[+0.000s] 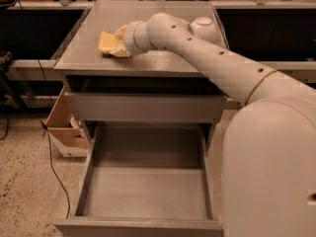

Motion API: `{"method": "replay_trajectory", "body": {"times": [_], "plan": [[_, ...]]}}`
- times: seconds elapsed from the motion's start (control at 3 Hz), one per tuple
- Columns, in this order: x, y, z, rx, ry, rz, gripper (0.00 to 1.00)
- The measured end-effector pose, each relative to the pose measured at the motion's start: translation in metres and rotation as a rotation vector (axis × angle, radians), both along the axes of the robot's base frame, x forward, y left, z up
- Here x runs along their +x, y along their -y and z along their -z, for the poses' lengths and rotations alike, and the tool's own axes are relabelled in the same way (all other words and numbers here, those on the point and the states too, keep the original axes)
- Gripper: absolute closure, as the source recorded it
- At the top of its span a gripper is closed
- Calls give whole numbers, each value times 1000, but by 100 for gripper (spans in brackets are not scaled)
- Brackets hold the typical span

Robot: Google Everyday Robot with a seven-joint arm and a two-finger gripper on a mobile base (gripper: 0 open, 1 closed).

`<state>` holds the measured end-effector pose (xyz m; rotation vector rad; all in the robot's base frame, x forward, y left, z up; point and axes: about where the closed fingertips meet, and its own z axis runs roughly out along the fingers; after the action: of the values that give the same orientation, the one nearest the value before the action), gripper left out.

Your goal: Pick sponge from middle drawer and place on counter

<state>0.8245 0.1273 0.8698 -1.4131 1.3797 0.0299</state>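
Observation:
The yellow-tan sponge (106, 42) lies at the left middle of the grey counter (163, 63), touching or just above its surface. My gripper (115, 43) reaches from the right on the white arm, and its tan fingers (121, 32) sit above and below the sponge, opening to release it. The middle drawer (94, 172) is pulled wide open below the counter, and its grey floor shows nothing in it.
A white bowl (204, 28) stands on the counter's back right, behind my arm. A shallower drawer front (143, 107) sits slightly open under the counter. A cardboard box (64, 130) and a black cable (52, 157) lie on the floor at the left.

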Motion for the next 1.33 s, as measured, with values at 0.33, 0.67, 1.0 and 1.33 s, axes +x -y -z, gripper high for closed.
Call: {"method": "replay_trajectory", "body": {"times": [0.33,0.67,1.0,1.33], "plan": [[9,2,20,-1,-47,7,39],[9,2,19,-1,-47,7,15],[8,1,18,1,-47,7,0],[12,0,12,1,-47,7,0]]}}
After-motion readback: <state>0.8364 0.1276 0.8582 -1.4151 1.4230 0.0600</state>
